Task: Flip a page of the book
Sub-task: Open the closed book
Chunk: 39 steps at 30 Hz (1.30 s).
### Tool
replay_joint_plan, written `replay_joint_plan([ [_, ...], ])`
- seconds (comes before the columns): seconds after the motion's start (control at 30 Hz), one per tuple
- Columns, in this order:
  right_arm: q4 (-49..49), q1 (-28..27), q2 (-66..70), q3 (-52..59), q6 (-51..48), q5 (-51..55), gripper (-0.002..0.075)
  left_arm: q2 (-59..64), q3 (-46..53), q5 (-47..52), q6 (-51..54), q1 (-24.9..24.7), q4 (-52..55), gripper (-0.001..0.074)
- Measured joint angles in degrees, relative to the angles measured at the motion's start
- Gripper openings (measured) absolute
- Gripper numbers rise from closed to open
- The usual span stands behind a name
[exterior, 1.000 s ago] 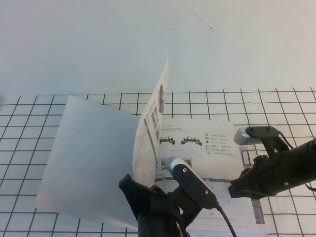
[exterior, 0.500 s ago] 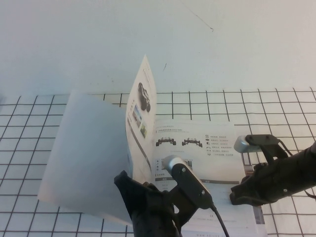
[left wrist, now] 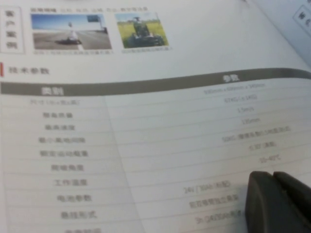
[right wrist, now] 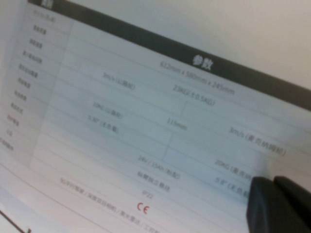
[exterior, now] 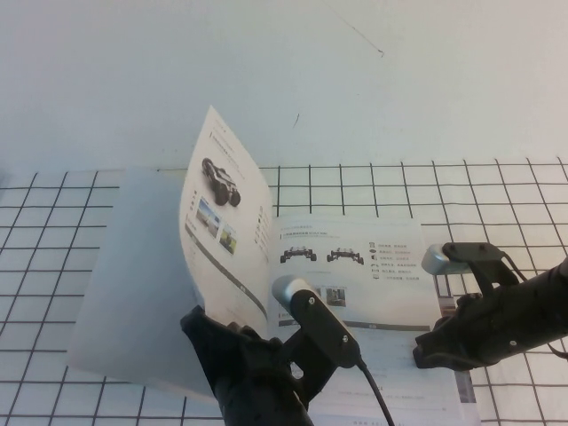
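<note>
One book (exterior: pixel 373 266) lies open on the gridded counter (exterior: pixel 497 191), a thin white glossy booklet printed with small text, photos and tables. One page (exterior: pixel 222 235) stands raised from the spine, curving up and leaning toward the robot's left. Its visible face carries a single dark wheeled robot photo near the top, two small colour photos below it, then a dark curved band heading a table of rows. In the left wrist view the same face fills the frame: two photos, one a road scene, one a vehicle in a green field, above a grey header bar and lines of faint text.

To the left of the raised page one blank white cover leaf (exterior: pixel 133 284) is tilted up off the counter. On the right, the flat page (exterior: pixel 355 257) shows two small vehicles in a row, with small icons and text beside them.

The left gripper (exterior: pixel 232 333) is at the near lower edge of the raised page, its dark fingers (left wrist: pixel 279 204) pressed together and lying against the sheet; whether paper is pinched between them I cannot tell. The right gripper (exterior: pixel 426 348) rests on the right-hand page near its near outer part, fingers (right wrist: pixel 279 206) pressed together on the table printed there, above a red CE mark.
</note>
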Motion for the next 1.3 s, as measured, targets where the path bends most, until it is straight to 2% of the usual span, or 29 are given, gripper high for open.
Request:
replay_joint_plan([
  [0.17,0.0,0.0,0.0,0.0,0.0,0.0,0.0003,0.0,0.0,1.5,2.2,1.0,0.0,-0.0002],
  [0.37,0.1,0.0,0.0,0.0,0.0,0.1,0.0003,-3.6,0.0,-5.2,7.6,8.1,-0.7,-0.0002],
  [0.57,0.1,0.0,0.0,0.0,-0.1,0.2,0.0003,-9.1,0.0,-19.8,17.2,21.5,-8.7,-0.0002],
  [0.8,0.3,0.0,0.0,0.0,-0.5,0.2,0.0003,-9.5,0.0,-30.7,38.6,38.6,-31.5,-0.0002],
  [0.93,0.4,0.0,0.0,0.1,-0.5,0.2,0.0003,-9.5,0.0,-34.6,49.7,45.4,-43.5,-0.0002],
  [1.1,0.6,0.0,0.0,0.1,-0.7,0.2,0.0003,-8.8,0.1,-36.3,61.2,50.0,-55.5,-0.0002],
  [1.3,1.0,0.0,0.0,0.1,-1.4,0.2,0.0003,-3.4,1.9,-38.4,67.6,50.9,-60.6,-0.0002],
])
